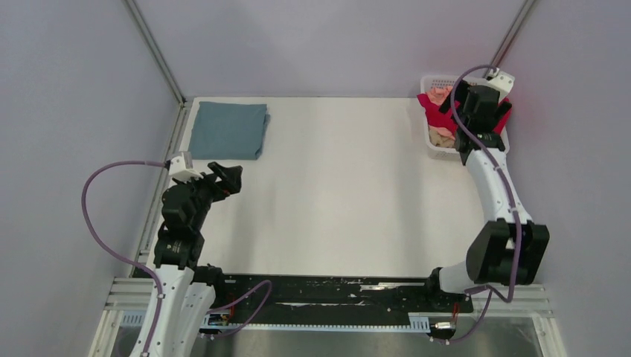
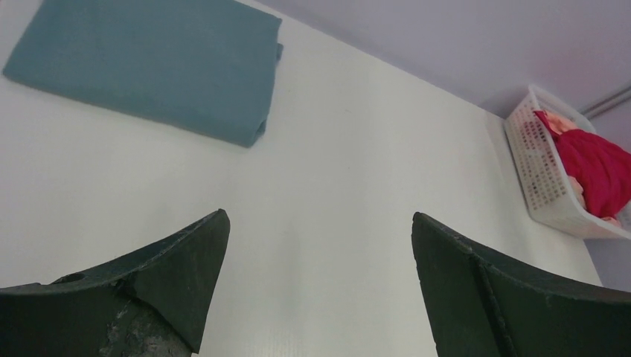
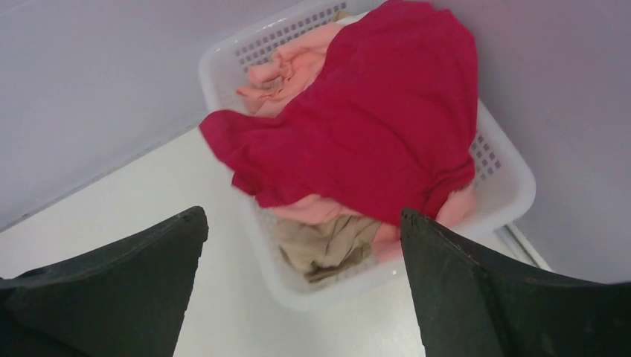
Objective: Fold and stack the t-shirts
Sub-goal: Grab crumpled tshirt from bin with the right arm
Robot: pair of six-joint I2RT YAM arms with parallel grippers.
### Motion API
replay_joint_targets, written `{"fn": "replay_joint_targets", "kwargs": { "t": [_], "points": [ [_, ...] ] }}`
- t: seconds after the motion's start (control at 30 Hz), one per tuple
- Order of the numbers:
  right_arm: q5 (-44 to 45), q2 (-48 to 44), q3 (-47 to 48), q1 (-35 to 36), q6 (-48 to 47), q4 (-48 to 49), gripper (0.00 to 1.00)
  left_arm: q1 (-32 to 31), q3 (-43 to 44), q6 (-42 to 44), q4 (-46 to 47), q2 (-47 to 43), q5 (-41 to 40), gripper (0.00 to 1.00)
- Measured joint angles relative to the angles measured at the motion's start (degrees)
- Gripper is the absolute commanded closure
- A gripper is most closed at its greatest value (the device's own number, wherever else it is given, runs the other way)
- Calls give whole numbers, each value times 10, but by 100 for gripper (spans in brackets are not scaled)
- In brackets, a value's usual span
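Hovering just above the white mesh basket [image 3: 513, 186], the right claw [image 3: 301, 219] has its jaws spread wide and holds nothing, probably so it can drop straight onto the red t-shirt [image 3: 372, 126]. That shirt lies crumpled on top of the basket's pile (pink and tan garments [image 3: 327, 245] show beneath it), one edge spilling over the rim toward the counter [image 1: 342, 193]; bunched like this, it shows no clear long axis. The grey-blue t-shirt [image 1: 227, 130] lies well apart from the basket, at the opposite far corner, folded into a flat rectangle whose long side runs toward the basket, likely parked there as the base of the stack. The left claw [image 2: 320, 219], equally wide and empty, hangs over bare counter far from the basket, just nearer than the folded shirt.
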Motion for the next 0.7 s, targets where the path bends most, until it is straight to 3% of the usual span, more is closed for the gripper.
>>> {"fn": "replay_joint_targets", "kwargs": {
  "t": [0.3, 0.47, 0.7],
  "points": [
    [3, 317, 273, -43, -83, -30, 1, 0, -11, -4, -14, 2, -73, 0],
    [14, 422, 355, -46, -110, -45, 7, 0, -11, -4, -16, 5, -93, 0],
    [56, 490, 401, -52, -135, -61, 20, 0, -11, -4, -23, 17, -106, 0]
  ]
}}
